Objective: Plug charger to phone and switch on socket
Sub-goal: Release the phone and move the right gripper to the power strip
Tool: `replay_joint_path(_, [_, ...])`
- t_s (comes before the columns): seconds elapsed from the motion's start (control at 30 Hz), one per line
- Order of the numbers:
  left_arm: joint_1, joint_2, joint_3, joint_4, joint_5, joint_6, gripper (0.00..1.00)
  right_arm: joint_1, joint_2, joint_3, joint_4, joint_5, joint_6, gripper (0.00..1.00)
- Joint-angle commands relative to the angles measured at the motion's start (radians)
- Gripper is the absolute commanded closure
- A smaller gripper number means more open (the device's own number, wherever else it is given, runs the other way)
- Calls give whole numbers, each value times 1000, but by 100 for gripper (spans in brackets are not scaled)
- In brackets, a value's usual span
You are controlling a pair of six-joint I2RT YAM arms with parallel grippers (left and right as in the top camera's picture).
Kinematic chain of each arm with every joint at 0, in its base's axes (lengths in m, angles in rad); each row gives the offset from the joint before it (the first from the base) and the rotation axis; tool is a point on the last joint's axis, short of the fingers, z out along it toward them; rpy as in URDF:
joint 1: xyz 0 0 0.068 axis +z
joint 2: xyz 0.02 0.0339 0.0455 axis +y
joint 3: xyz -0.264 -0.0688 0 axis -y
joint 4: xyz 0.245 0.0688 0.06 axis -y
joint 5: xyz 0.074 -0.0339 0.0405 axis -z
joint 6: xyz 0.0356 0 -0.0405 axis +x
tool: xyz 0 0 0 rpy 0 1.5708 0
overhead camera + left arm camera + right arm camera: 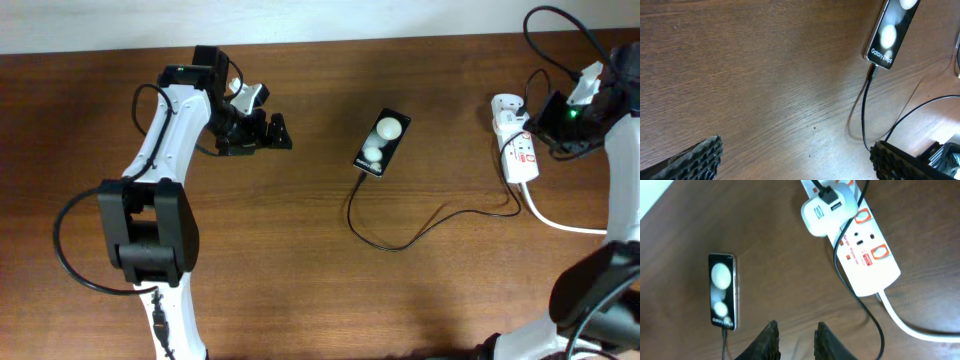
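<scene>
Black phone point(381, 142), white red-marked socket point(520, 155), white charger point(863, 117)

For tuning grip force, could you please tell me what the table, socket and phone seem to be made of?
The table looks like matte brown wood or wood-look laminate: grain lines show. The socket looks like smooth white moulded plastic with red markings. The phone seems glass-faced, dark and glossy, with a bright, possibly metal, edge.

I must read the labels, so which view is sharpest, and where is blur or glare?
Left wrist: phone text legible, its white blobs glaring. Right wrist: power strip sharp, right gripper fingers slightly blurred. Overhead: even light, print too small to read.
</scene>
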Motion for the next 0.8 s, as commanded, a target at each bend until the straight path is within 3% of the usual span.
replay_joint_path(0.0, [1, -4, 0, 0, 1, 5, 1, -1, 40, 6, 37, 8, -10, 74])
replay_joint_path(0.13, [1, -4, 0, 0, 1, 5, 1, -1, 78, 6, 78, 8, -10, 90])
replay_joint_path(0.23, [1, -4, 0, 0, 1, 5, 1, -1, 116, 6, 109, 9, -2, 96])
replay_joint_path(0.5, [1, -4, 0, 0, 1, 5, 1, -11, 216, 6, 246, 9, 61, 96])
replay_joint_path(0.77, [1, -4, 0, 0, 1, 5, 1, -121, 241, 7, 327, 8, 93, 96])
